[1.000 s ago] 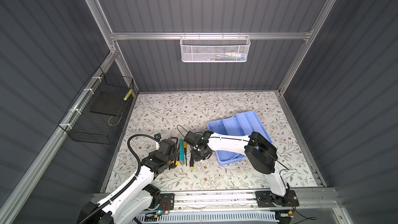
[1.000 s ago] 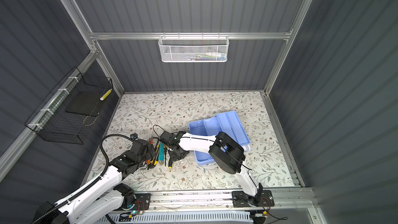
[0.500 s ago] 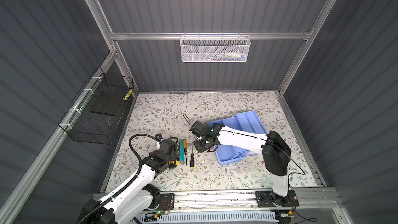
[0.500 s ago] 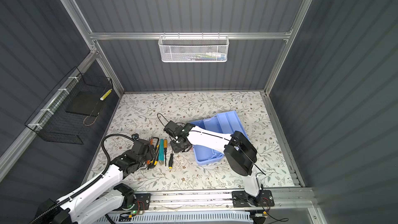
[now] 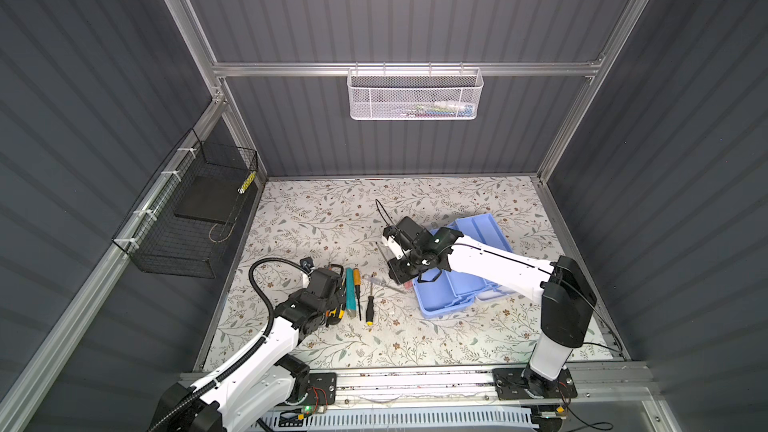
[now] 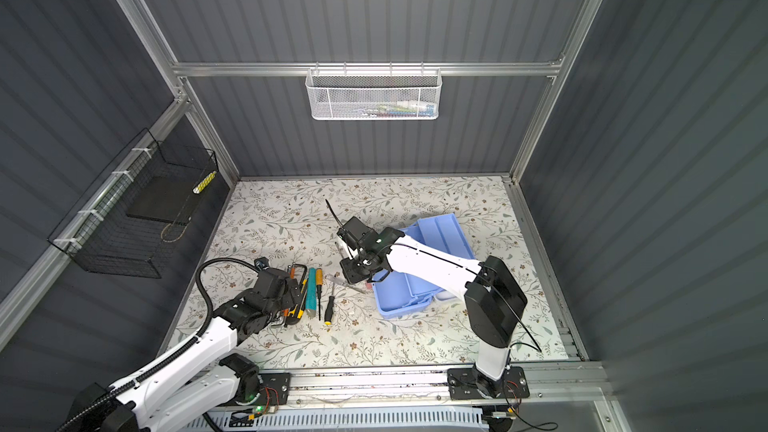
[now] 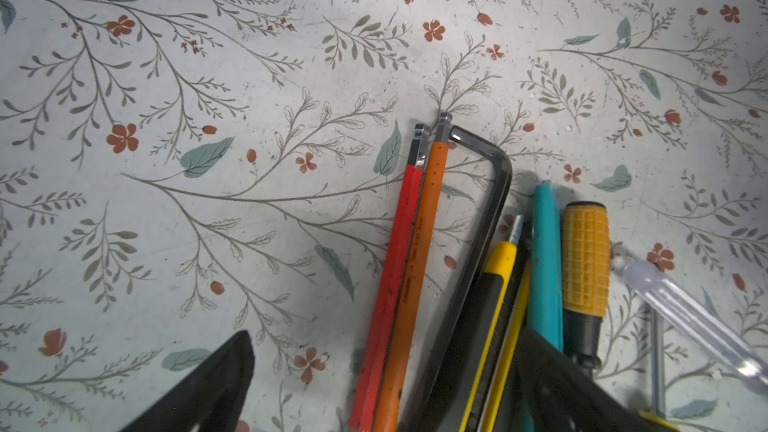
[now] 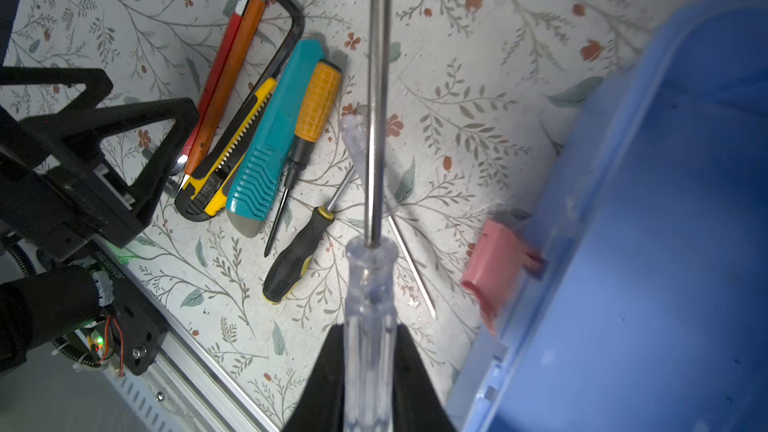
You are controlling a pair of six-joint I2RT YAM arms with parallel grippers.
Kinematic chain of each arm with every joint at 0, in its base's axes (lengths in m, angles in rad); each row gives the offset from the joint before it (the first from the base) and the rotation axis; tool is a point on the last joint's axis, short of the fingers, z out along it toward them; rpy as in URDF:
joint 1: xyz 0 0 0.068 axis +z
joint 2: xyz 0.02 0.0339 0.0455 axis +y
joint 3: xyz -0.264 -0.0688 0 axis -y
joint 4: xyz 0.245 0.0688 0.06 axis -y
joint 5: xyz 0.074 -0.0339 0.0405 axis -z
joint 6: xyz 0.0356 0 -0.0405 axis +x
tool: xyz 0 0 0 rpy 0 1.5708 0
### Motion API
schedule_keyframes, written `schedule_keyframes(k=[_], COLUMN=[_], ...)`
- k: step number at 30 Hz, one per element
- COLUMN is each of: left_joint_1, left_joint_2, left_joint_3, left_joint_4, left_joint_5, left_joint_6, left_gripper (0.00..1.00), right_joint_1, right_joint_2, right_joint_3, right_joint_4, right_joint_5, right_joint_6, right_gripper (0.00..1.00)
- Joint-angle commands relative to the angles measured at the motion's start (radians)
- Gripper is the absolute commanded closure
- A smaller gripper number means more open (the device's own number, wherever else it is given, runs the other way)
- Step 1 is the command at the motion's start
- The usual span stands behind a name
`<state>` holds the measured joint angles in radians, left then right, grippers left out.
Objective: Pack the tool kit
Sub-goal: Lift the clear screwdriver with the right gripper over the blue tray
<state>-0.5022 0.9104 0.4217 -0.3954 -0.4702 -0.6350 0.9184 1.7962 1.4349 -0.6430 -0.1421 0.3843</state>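
The right gripper (image 8: 370, 338) has its jaws pressed onto the clear handle of a long screwdriver (image 8: 369, 284), whose steel shaft runs straight out ahead of the fingertips. The tool kit (image 8: 665, 201), an open light blue box, sits just beside this gripper, with its pink latch (image 8: 494, 268) on the wall nearest the fingers. In a top view the divided tray (image 5: 482, 226) lies askew over the part of the box behind the wrist. The step in hand looks like carrying the screwdriver into the box. To do it well, the long shaft probably has to swing in line with the box's long side, and the tip must clear the rim before the handle goes down. Release should come low, so the slick handle does not roll or bounce out. A second clear screwdriver (image 8: 353, 135) lies on the mat right under the shaft and should not be knocked. The left gripper (image 7: 386, 338) is spread wide, directly above the hex keys (image 7: 399, 268) and close to the other loose tools.
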Motion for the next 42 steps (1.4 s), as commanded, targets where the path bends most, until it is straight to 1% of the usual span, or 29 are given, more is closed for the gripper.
schedule_keyframes(k=[1,3,6,11,16,19,23,26,31,42], left_joint_1=[0.006,0.005,0.005,0.005,0.005,0.005,0.005,0.005,0.005,0.005], left_joint_2=[-0.007,-0.007,-0.001,0.005,0.01,0.013,0.015,0.013,0.018,0.018], left_joint_3=[0.028,0.028,0.029,0.032,0.033,0.034,0.035,0.034,0.035,0.037], left_joint_4=[0.003,0.003,0.005,0.009,0.012,0.013,0.012,0.01,0.011,0.011], left_joint_5=[0.005,0.005,0.01,0.014,0.019,0.02,0.019,0.019,0.019,0.018], left_joint_6=[0.016,0.017,0.019,0.024,0.029,0.029,0.029,0.029,0.029,0.029], left_gripper=[0.0,0.01,0.01,0.01,0.0,0.0,0.01,0.01,0.01,0.01], right_joint_1=[0.005,-0.003,-0.047,-0.185,-0.37,-0.451,-0.538,-0.574,-0.603,-0.607], right_joint_2=[0.014,-0.018,-0.088,-0.243,-0.392,-0.447,-0.498,-0.516,-0.519,-0.484], right_joint_3=[-0.01,-0.011,-0.023,-0.091,-0.16,-0.186,-0.249,-0.284,-0.344,-0.373], right_joint_4=[0.008,-0.008,-0.053,-0.146,-0.217,-0.259,-0.271,-0.276,-0.239,-0.193], right_joint_5=[-0.035,-0.012,0.005,0.075,0.127,0.163,0.164,0.186,0.154,0.124], right_joint_6=[0.009,-0.005,-0.035,-0.112,-0.177,-0.2,-0.221,-0.223,-0.23,-0.226], right_gripper=[1.0,1.0,1.0,1.0,1.0,1.0,1.0,1.0,1.0,1.0])
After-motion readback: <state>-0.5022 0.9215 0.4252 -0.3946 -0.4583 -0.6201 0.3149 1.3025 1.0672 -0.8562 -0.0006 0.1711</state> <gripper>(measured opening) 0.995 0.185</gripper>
